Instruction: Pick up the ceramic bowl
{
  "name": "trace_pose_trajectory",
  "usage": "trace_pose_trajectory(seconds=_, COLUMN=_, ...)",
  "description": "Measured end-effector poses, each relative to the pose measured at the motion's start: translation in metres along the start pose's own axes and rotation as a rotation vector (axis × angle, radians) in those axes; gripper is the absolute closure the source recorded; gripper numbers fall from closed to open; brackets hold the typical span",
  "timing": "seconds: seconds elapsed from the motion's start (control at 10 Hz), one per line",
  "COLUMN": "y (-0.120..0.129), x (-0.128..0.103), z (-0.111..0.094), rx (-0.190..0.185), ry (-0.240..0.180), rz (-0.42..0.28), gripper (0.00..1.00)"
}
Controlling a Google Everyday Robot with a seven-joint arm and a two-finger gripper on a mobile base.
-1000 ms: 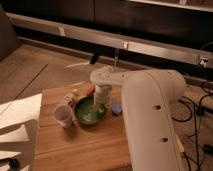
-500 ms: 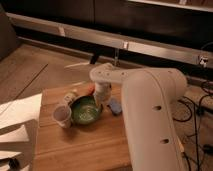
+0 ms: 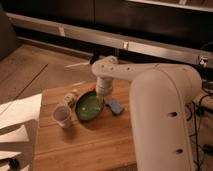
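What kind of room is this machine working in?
Probably an office or lab test area: a wooden table holds a green ceramic bowl, a small cup and a blue block, with the gripper at the bowl's rim.

You've got a wooden surface (image 3: 85, 145) here, looks like bamboo butcher block, warm and smooth with a slight sheen. The ceramic bowl (image 3: 89, 107) is glossy green glaze, paler inside. The small cup (image 3: 62, 115) looks matt whitish. The blue block (image 3: 115, 106) reads as dull plastic or foam, can't tell. The gripper (image 3: 101, 96), down at the bowl's rim, and its arm (image 3: 160, 115) are smooth off-white plastic shell
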State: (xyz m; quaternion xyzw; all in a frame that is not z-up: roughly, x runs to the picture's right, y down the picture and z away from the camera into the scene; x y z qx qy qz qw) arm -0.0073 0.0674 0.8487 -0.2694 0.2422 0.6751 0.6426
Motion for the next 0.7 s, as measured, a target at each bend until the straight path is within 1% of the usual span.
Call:
trace_pose_trajectory(seconds=0.3, y=0.008, x=-0.011, z=-0.040, rx=0.001, ry=-0.080, rz=-0.035, gripper=0.98)
trace_pose_trajectory(seconds=0.6, y=0.018, x=-0.020, z=-0.087, rx=0.010, ry=-0.173, rz=-0.079, gripper=0.98)
trace_pose_trajectory(seconds=0.7, y=0.020, x=-0.022, z=-0.096, rx=0.011, ry=-0.191, rz=-0.085, gripper=0.98)
